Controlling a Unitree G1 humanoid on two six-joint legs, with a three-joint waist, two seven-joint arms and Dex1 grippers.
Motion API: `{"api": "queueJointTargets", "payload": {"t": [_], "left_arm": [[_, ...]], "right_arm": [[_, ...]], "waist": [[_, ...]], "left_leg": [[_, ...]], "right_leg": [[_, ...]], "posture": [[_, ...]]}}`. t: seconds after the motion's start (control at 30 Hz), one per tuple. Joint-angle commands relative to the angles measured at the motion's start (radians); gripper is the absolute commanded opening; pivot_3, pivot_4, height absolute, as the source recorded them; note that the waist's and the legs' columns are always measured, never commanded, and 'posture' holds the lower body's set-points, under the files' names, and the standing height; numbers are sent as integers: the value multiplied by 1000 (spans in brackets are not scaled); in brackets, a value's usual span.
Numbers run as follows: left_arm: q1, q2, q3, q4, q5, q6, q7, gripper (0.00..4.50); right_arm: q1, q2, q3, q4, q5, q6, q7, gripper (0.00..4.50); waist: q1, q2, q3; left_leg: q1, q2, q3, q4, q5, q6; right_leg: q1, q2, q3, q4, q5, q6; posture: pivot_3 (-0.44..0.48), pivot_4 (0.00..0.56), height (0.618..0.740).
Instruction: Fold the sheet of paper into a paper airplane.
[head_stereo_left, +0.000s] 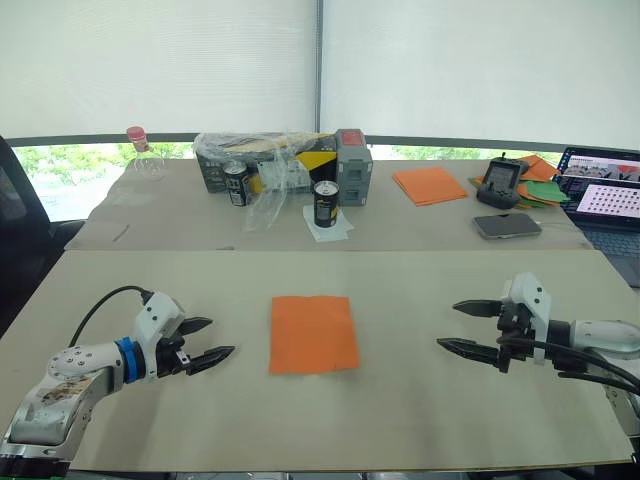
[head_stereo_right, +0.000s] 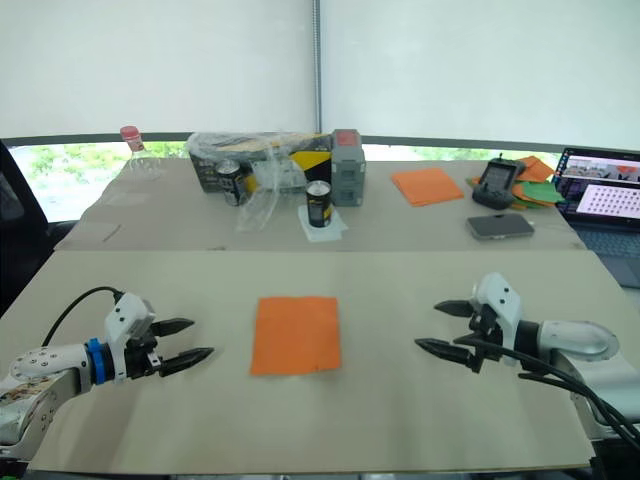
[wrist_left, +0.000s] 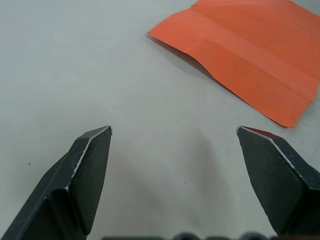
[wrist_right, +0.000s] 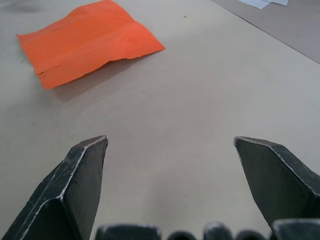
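The sheet of paper (head_stereo_left: 313, 333) lies flat and orange in the middle of the near table, with faint creases running across it (wrist_left: 250, 47). My left gripper (head_stereo_left: 207, 342) hovers open above the table a short way to its left, fingers pointing at it. To the right of the sheet my right gripper (head_stereo_left: 458, 327) stands open, also pointing inward, with nothing between its fingers. Both wrist views show bare table between the fingers and the sheet (wrist_right: 90, 37) beyond them. No paper airplane is in view.
On the far table stand a stack of orange sheets (head_stereo_left: 430, 185), green sheets (head_stereo_left: 545, 192), a phone (head_stereo_left: 507, 226), a handheld controller (head_stereo_left: 498, 181), a laptop (head_stereo_left: 605, 200), two cans (head_stereo_left: 326, 203), boxes under plastic wrap (head_stereo_left: 275, 160) and a bottle (head_stereo_left: 140, 155).
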Motion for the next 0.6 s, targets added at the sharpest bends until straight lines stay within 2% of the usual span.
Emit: {"api": "queueJointTargets", "payload": {"t": [0.03,0.13,0.2,0.33,0.43,0.6], "left_arm": [[-55,4,7,-52,-40,38,1,4259],[-158,1,-45,-130,-129,122,-47,4259],[-218,6,-125,-134,-62,108,-47,4259],[-347,-41,-265,-101,20,108,-22,4259],[-414,-93,-304,-71,12,132,-19,3398],[-481,-142,-395,-4,80,98,-34,1722]], "right_arm": [[-9,-8,-24,-44,17,8,-5,4453],[19,-34,-34,-131,45,82,-13,4453],[36,-41,-37,-204,71,133,-21,4453],[61,-61,-26,-359,118,225,-50,4453],[42,-47,-20,-422,137,264,-97,4500],[22,-47,4,-478,122,284,-158,4500]], "waist": [[1,0,0],[16,0,0],[17,0,0],[17,0,0],[13,0,0],[11,0,0]], "left_leg": [[0,0,0,0,0,0],[-1,0,0,1,0,0],[-1,0,0,2,0,0],[0,-1,0,1,0,0],[0,0,1,2,0,0],[0,0,1,2,0,0]], "right_leg": [[0,0,0,0,0,0],[0,0,-1,1,0,0],[0,0,0,1,0,0],[1,0,0,1,0,0],[0,1,1,1,0,0],[1,1,1,1,0,0]], "posture": [[0,150,740],[0,150,740],[0,150,740],[0,150,740],[0,150,740],[0,150,740]]}}
